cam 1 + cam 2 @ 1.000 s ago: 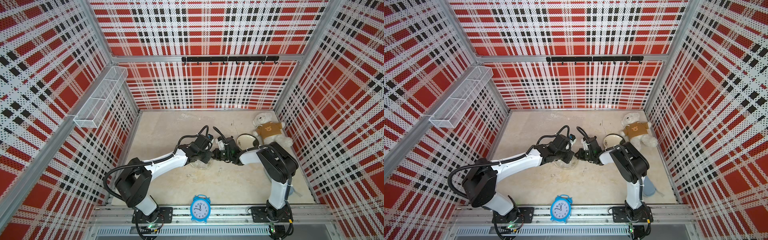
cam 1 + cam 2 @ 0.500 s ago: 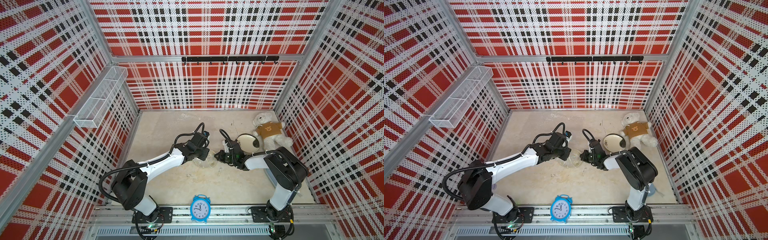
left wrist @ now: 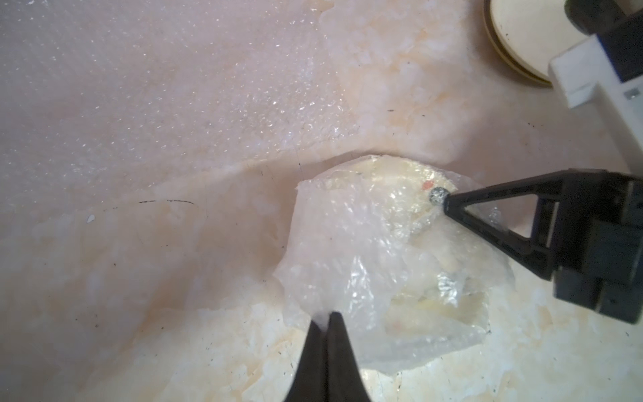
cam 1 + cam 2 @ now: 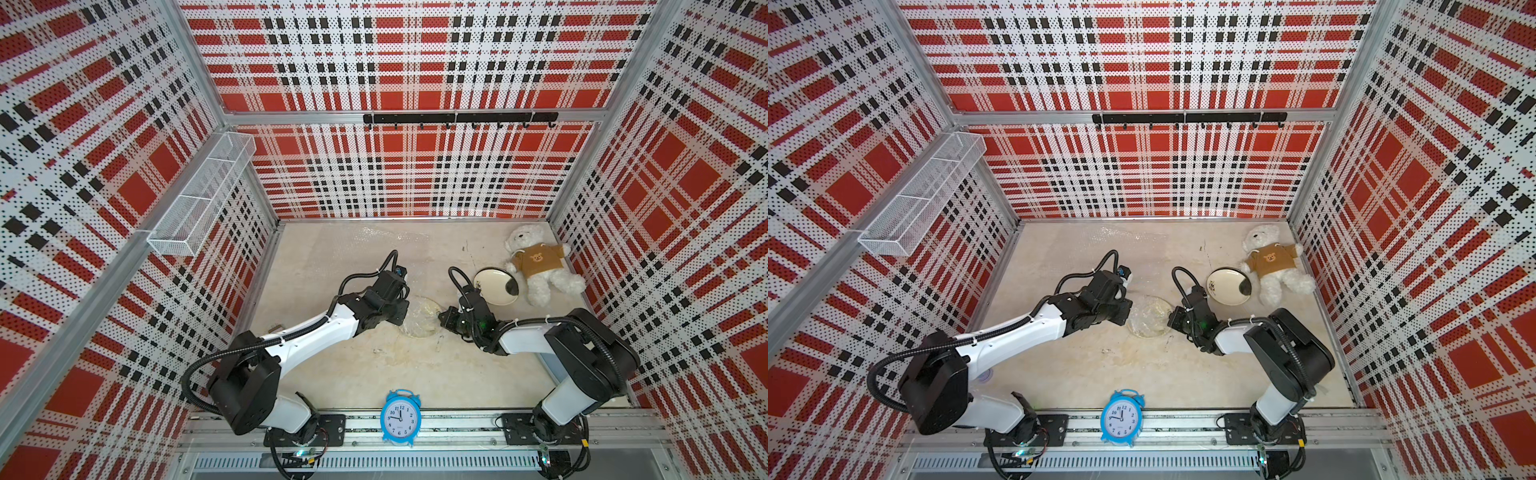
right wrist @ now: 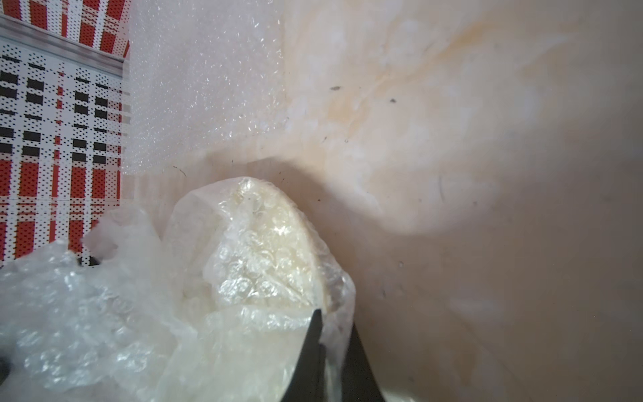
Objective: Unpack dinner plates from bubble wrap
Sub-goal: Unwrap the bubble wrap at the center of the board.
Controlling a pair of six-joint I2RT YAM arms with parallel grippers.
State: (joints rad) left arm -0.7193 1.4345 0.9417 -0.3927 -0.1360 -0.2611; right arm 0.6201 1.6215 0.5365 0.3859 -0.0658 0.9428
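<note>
Unwrapping looks under way: at the middle of the surface a wrapped plate lies with the left pincer and right pincer each clamped on opposite edges of its bubble wrap, which next needs pulling apart gently.

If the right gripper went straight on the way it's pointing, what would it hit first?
The wrapped plate: the right gripper, shut on the bubble wrap at its edge, points straight across it. Beyond that probably the left gripper, though depth is unclear.
</note>
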